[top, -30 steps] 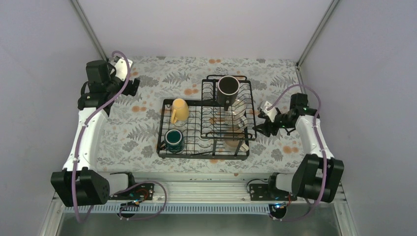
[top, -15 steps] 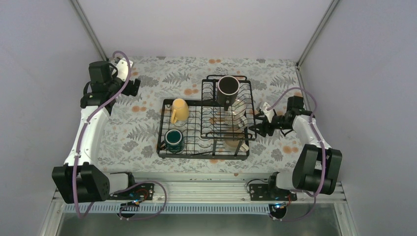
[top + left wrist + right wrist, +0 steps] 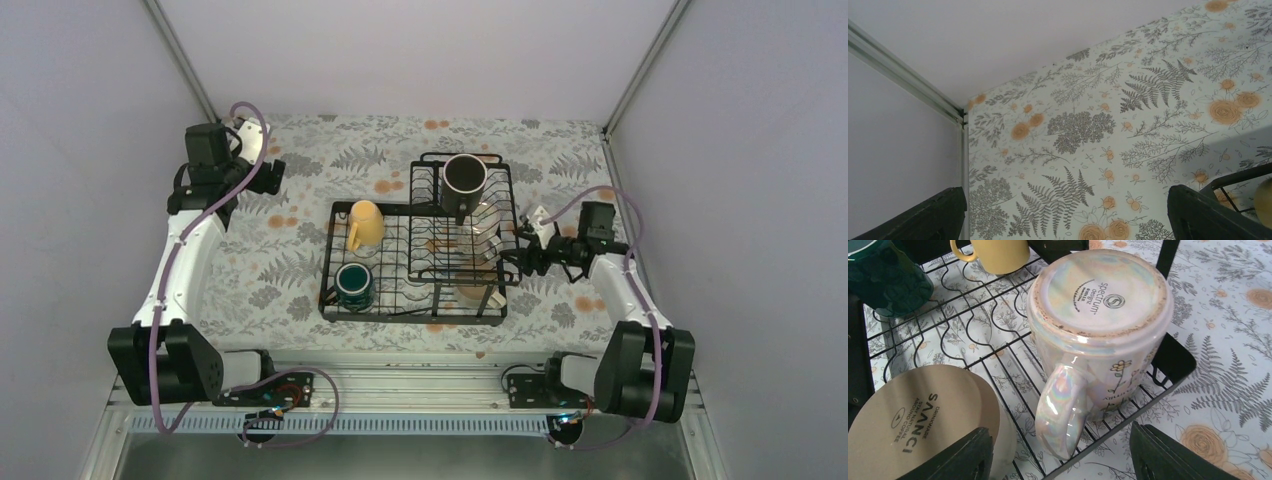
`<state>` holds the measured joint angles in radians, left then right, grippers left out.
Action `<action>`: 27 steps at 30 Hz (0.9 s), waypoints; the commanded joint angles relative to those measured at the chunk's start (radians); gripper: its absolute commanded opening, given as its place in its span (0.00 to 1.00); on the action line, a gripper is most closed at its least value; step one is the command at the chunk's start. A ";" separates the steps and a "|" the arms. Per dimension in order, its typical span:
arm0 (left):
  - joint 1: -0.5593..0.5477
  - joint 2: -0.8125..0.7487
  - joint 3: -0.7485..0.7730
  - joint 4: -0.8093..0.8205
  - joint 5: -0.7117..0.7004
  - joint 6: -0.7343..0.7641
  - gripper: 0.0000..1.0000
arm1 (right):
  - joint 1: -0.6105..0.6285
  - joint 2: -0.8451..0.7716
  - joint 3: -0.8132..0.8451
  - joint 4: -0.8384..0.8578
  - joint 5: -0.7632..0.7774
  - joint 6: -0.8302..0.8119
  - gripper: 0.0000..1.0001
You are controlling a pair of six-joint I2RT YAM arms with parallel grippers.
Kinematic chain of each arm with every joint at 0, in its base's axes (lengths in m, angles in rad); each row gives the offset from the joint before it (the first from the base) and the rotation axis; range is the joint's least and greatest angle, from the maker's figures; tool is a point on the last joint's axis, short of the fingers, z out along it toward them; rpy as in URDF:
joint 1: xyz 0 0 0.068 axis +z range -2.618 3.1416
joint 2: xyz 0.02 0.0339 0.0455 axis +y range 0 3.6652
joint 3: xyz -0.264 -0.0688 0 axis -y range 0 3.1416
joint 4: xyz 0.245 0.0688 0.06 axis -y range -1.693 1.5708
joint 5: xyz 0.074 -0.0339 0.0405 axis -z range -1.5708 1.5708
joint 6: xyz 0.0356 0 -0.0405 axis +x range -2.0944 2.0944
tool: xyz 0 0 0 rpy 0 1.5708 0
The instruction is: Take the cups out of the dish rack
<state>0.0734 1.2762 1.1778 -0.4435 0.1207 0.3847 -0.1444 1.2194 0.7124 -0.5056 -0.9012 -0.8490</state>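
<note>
Right end effector (image 3: 1060, 432) sat at the right end of the rack (image 3: 1175, 360), aimed in at the cream mug (image 3: 1098, 315). Jaws were fairly wide with nothing gripped.

Cream mug was upside down on the wires at the rack's right corner, base up. Its axis was roughly upright, tipped a little my way. Its handle (image 3: 1060, 405) pointed straight back at me, running top to bottom, and lined up in the gap between my fingers. Both fingers stood clear of it. I couldn't tell from the wrist view how far short of it they were.

Tall mug (image 3: 913, 415) was also inverted, just left of the cream one. Teal mug (image 3: 888, 277) and yellow mug (image 3: 998, 252) were at the rack's far end from me. Black mug (image 3: 464, 178) was up in the raised basket.

Left end effector (image 3: 1066, 200) was fully wide and empty over the far-left corner of the surface (image 3: 1228, 405), well apart from the rack.

My read: the right arm was much nearer, so the cream mug was mine. Straight-in approach, then close across the handle. Risk was clipping the tall mug beside it.
</note>
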 commanded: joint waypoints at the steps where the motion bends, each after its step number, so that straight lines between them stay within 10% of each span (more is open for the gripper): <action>1: -0.004 0.010 0.019 0.012 -0.013 -0.015 1.00 | 0.038 0.040 0.014 0.040 0.026 0.047 0.70; 16: -0.004 0.011 0.013 0.015 -0.003 0.002 1.00 | 0.116 0.122 0.020 0.177 0.106 0.157 0.63; 27: -0.005 0.012 -0.003 0.023 0.007 0.003 1.00 | 0.137 0.116 0.021 0.214 0.124 0.191 0.36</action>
<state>0.0734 1.2892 1.1778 -0.4427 0.1112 0.3843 -0.0185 1.3563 0.7174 -0.3355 -0.7971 -0.6716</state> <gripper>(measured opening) 0.999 0.405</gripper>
